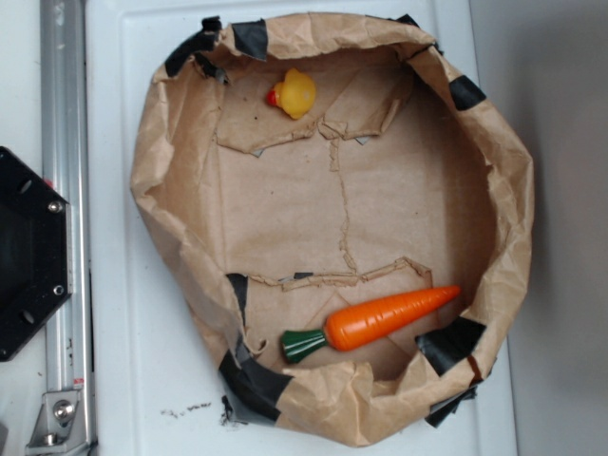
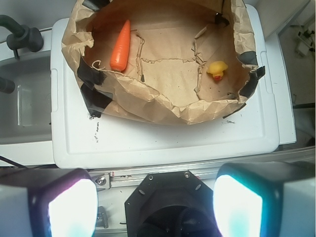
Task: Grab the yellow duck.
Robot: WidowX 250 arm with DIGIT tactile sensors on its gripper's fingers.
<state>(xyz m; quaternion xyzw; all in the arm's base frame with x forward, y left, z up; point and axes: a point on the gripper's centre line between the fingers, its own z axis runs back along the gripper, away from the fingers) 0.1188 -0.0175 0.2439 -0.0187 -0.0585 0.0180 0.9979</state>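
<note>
The end effector [image 2: 155,200] hung released, well short of the crumpled brown paper basin [image 1: 513,180]. The small yellow rubber duck [image 1: 295,93] sat near the basin's wall; clipping that wall could topple it.

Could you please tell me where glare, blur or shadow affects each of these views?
Wrist view: the fingers are blurred and blown out white-cyan at the bottom, while the yellow duck stays sharp. Exterior view: soft, even light, slightly hazy, with shadow under the paper rim.
</note>
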